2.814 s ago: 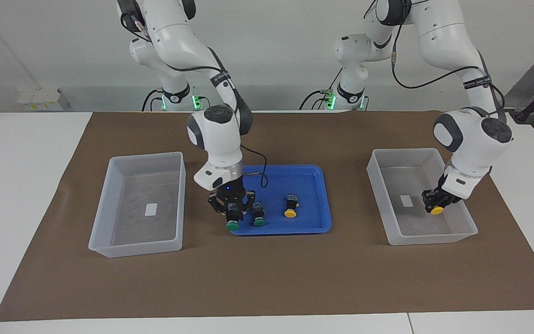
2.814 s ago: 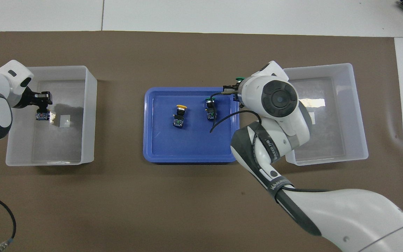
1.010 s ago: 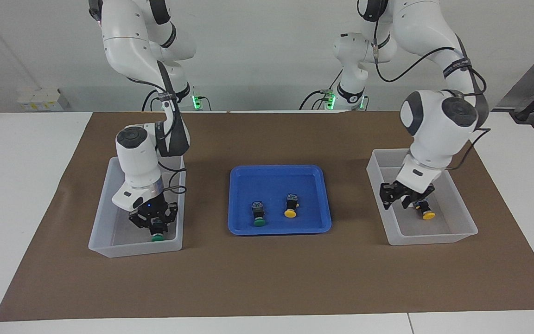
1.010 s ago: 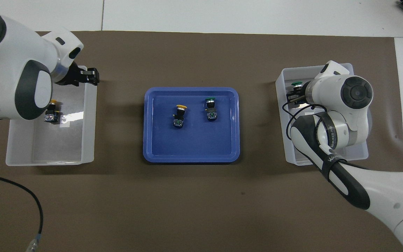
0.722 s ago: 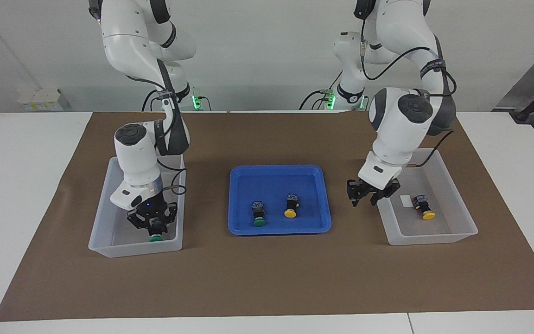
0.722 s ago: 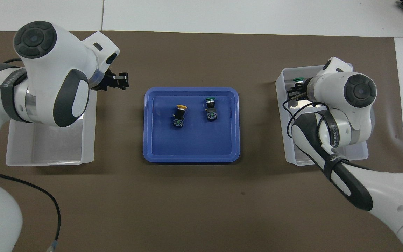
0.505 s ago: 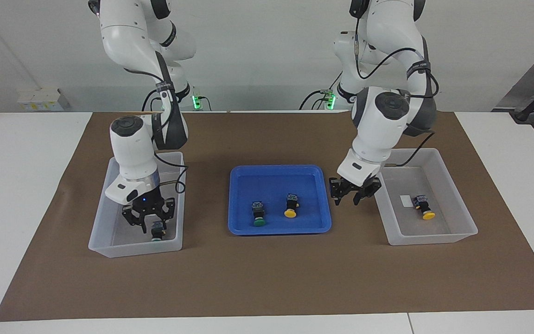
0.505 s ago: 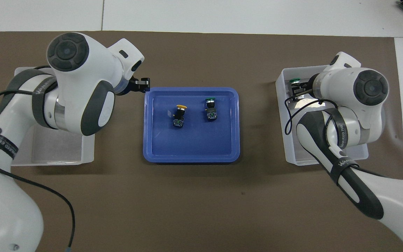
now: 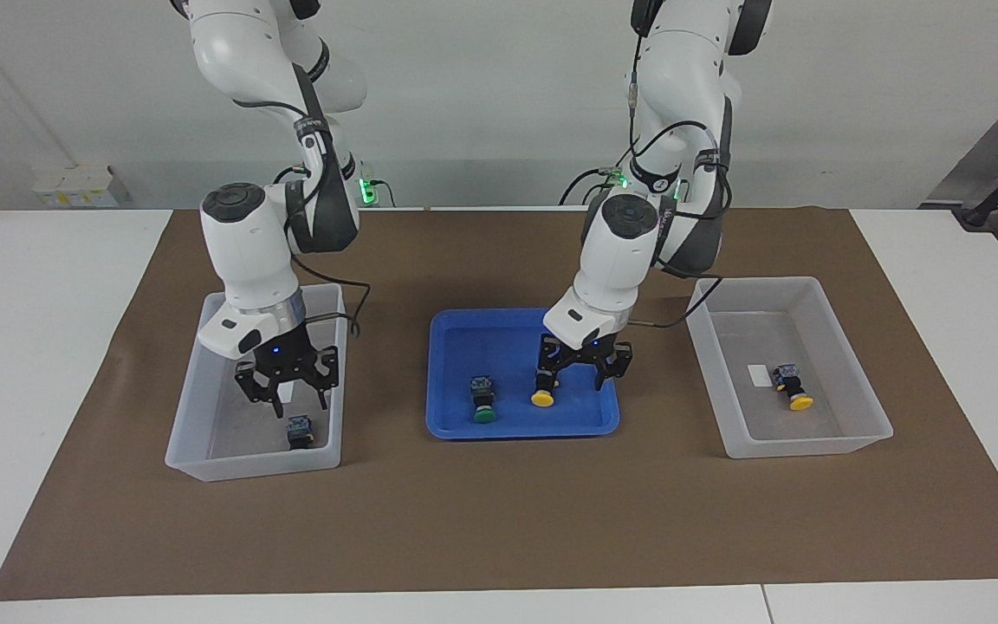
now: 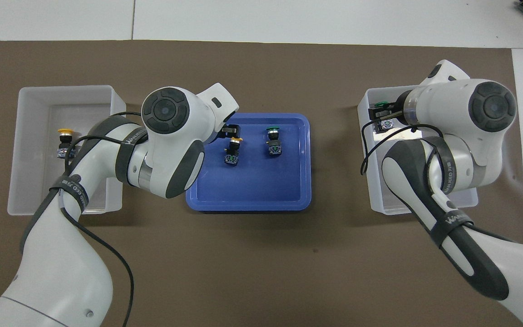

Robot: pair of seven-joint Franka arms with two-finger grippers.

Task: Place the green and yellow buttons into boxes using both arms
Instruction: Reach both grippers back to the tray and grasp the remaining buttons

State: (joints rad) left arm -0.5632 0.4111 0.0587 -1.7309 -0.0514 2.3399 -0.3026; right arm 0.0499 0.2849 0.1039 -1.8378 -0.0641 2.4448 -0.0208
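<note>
I see a brown mat (image 9: pixel 499 511) covering the table, two translucent bins on it and a blue tray (image 9: pixel 464 334) between them. The bin at the right arm's end (image 9: pixel 196 407) holds one green button (image 9: pixel 298 432) lying on its floor, near the wall farthest from the robots. The bin at the left arm's end (image 9: pixel 854 433) holds one yellow button (image 9: pixel 792 386) beside its white sticker (image 9: pixel 757 374). In the tray, a second green button (image 9: pixel 482 399) and a second yellow button (image 9: pixel 544 384) lie side by side. Right gripper (image 9: pixel 286 400) hangs inside its bin just above the green button, fingers spread, released, holding nothing. Left gripper (image 9: pixel 581 374) is low over the tray at the yellow button, fingers spread, not clenched on it.
</note>
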